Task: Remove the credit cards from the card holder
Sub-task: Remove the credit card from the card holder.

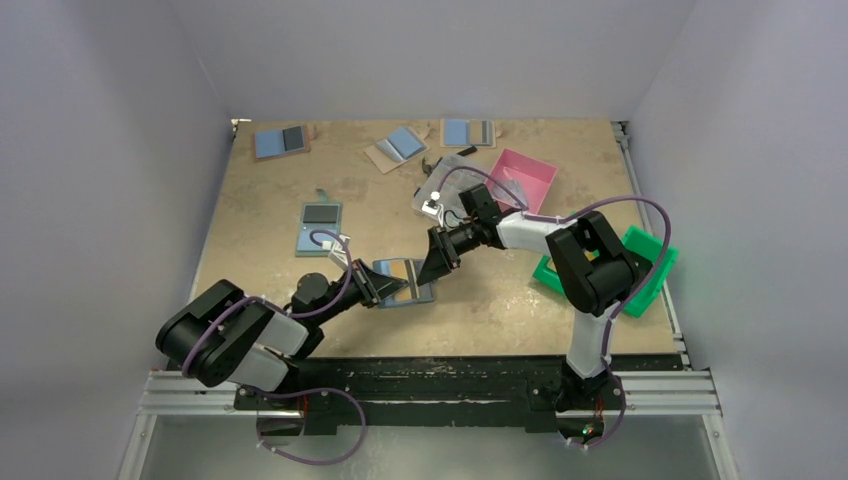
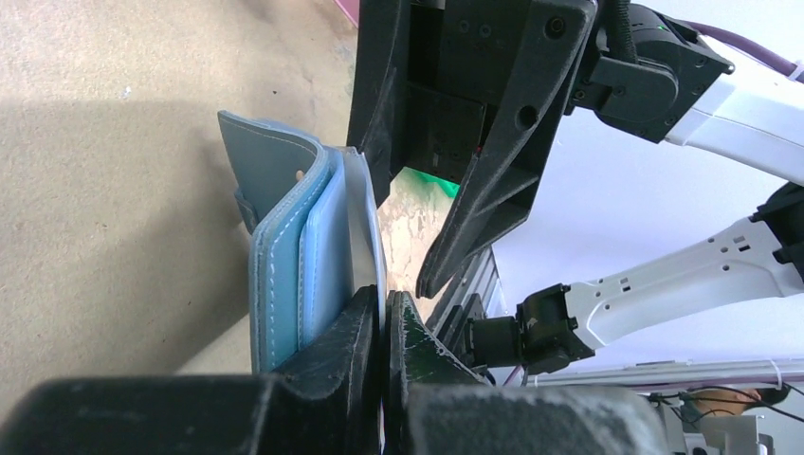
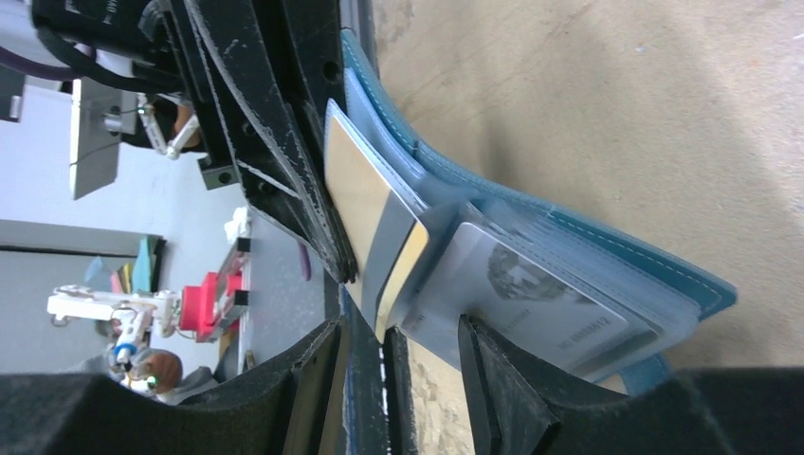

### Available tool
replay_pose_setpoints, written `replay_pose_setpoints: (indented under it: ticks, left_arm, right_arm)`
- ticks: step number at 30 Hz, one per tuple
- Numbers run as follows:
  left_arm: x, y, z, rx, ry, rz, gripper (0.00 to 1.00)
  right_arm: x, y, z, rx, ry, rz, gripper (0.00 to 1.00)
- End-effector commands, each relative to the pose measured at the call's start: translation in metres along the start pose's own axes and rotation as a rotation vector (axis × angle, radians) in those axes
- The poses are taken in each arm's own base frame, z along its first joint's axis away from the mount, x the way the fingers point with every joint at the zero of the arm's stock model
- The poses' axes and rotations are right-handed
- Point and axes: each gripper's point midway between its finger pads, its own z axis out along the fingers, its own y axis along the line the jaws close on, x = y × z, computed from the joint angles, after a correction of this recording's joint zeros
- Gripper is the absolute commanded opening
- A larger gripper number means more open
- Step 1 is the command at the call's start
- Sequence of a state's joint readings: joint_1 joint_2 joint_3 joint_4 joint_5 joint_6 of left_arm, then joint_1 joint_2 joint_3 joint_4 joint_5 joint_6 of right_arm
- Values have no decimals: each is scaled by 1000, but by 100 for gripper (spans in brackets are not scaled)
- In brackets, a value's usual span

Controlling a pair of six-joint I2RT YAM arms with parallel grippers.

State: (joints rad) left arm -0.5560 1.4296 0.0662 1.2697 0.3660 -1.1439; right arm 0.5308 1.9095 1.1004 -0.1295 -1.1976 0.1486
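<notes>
The blue card holder (image 1: 408, 283) is held up open above the table's front middle. My left gripper (image 1: 372, 288) is shut on a thin inner flap at its left side; in the left wrist view the fingertips (image 2: 368, 313) pinch that flap beside the blue cover (image 2: 284, 275). My right gripper (image 1: 437, 262) is at the holder's right edge, open. In the right wrist view its jaws (image 3: 400, 327) point at the card pockets. Two credit cards show there: a gold card with a grey stripe (image 3: 374, 213) and a silver card (image 3: 540, 299) in its pocket, touching one finger (image 3: 488, 379).
Other holders lie around: one with a black panel (image 1: 320, 227), and three at the back (image 1: 281, 140) (image 1: 400, 147) (image 1: 468, 132). A pink tray (image 1: 527, 178) and a clear container (image 1: 455, 180) sit behind my right arm, a green tray (image 1: 655, 262) at the right edge.
</notes>
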Motion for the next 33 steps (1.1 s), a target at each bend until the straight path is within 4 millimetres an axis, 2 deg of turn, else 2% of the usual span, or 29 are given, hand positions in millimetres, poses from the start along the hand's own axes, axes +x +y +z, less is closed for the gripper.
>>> replay_pose_setpoints:
  ticks: [1, 7, 11, 16, 18, 20, 21, 33]
  left_arm:
    - [-16, -45, 1, 192, -42, 52, 0]
    - [-16, -46, 4, 204, -36, 44, 0]
    - [-15, -46, 5, 208, -33, 36, 0]
    - [-14, -43, 4, 199, -34, 26, 0]
    - [-15, -42, 3, 191, -42, 16, 5]
    - [-16, -40, 1, 181, -50, 8, 12]
    - [-16, -39, 1, 178, -52, 5, 13]
    - [-21, -31, -14, 153, -83, -37, 13]
  right_arm:
    - [-6, 27, -1, -106, -9, -42, 53]
    - [-3, 31, 1, -134, -3, -17, 45]
    - [-4, 30, 2, -144, -4, -10, 34]
    - [-2, 28, 3, -149, -2, -4, 9]
    - [-2, 27, 3, -148, -2, -3, 3]
    - [-1, 26, 3, -145, -1, -4, 0]
    - [-1, 25, 3, -143, -1, -4, 0]
    - [1, 14, -3, -127, -10, 16, 0]
